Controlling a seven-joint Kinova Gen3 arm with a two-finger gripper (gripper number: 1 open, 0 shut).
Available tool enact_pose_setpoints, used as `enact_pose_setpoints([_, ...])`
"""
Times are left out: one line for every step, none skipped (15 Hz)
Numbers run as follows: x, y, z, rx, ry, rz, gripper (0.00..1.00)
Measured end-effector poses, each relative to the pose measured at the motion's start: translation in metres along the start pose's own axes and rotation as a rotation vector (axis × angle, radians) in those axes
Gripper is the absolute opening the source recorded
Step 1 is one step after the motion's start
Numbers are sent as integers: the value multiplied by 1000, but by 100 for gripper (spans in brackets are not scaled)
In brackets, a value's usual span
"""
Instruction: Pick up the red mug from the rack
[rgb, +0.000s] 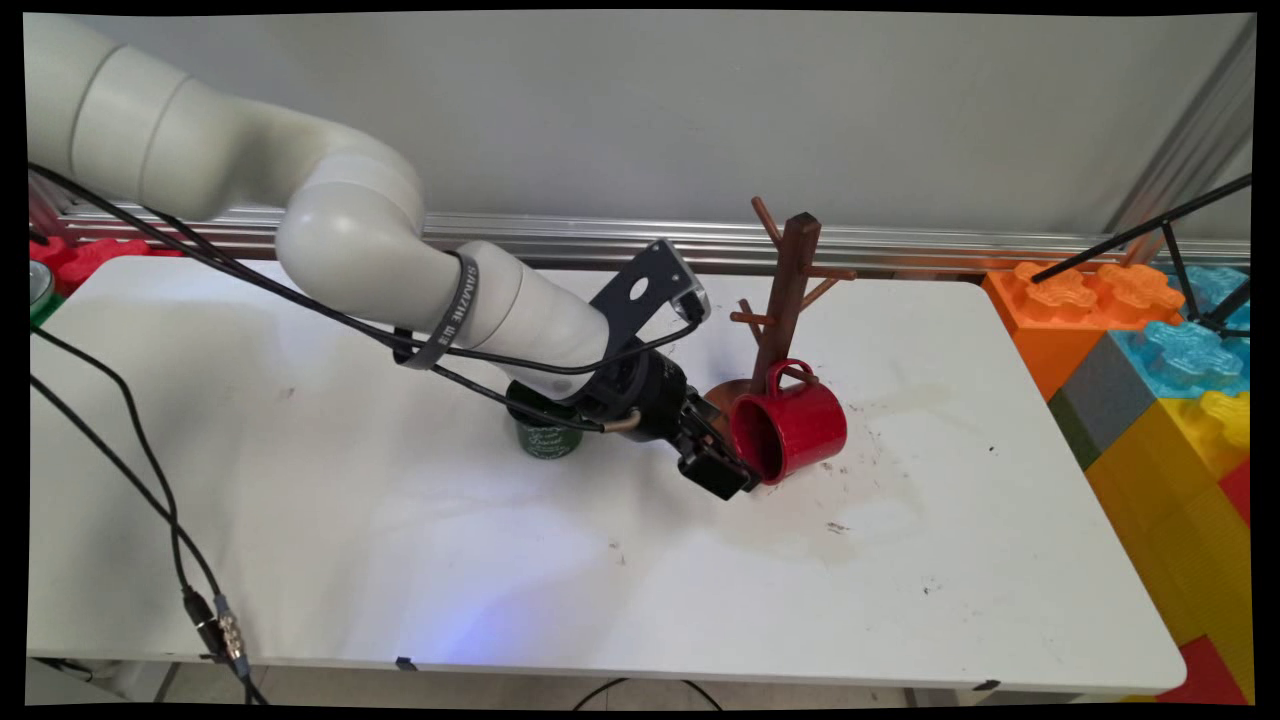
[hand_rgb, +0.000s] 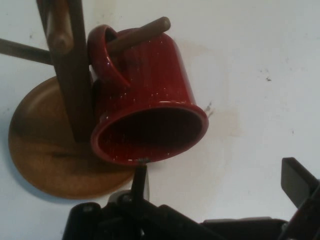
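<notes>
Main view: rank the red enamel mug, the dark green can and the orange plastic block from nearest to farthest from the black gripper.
1. Red enamel mug: hanging by its handle on the wooden mug tree, its rim right at the gripper.
2. Dark green can: on the table behind the wrist, toward the picture's left.
3. Orange plastic block: beyond the table's far right corner.

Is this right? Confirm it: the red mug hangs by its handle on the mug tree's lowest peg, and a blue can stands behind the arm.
One slip: the can is dark green, as the main view shows. The red mug does hang by its handle on the mug tree.
</notes>
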Motion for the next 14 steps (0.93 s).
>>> enact_pose_setpoints([0,0,2,-4,1,9,100])
enact_pose_setpoints([-1,-1,3,-7,3,22,100])
enact_pose_setpoints([-1,-1,4,-9,5,40,100])
enact_pose_setpoints([-1,-1,5,-11,7,56,100])
enact_pose_setpoints([-2,-1,6,-12,9,68,100])
enact_pose_setpoints([-2,-1,6,-16,12,92,100])
enact_pose_setpoints([-3,0,8,-19,17,126,100])
enact_pose_setpoints([-3,0,9,-20,22,151,100])
enact_pose_setpoints([-4,0,10,-20,28,179,100])
enact_pose_setpoints([-5,-1,10,-20,32,199,100])
enact_pose_setpoints([-7,-2,11,-19,37,222,100])
enact_pose_setpoints([-8,-3,12,-19,40,239,100])
enact_pose_setpoints([-10,-4,12,-20,43,261,100])
enact_pose_setpoints([-11,-4,13,-21,47,287,100])
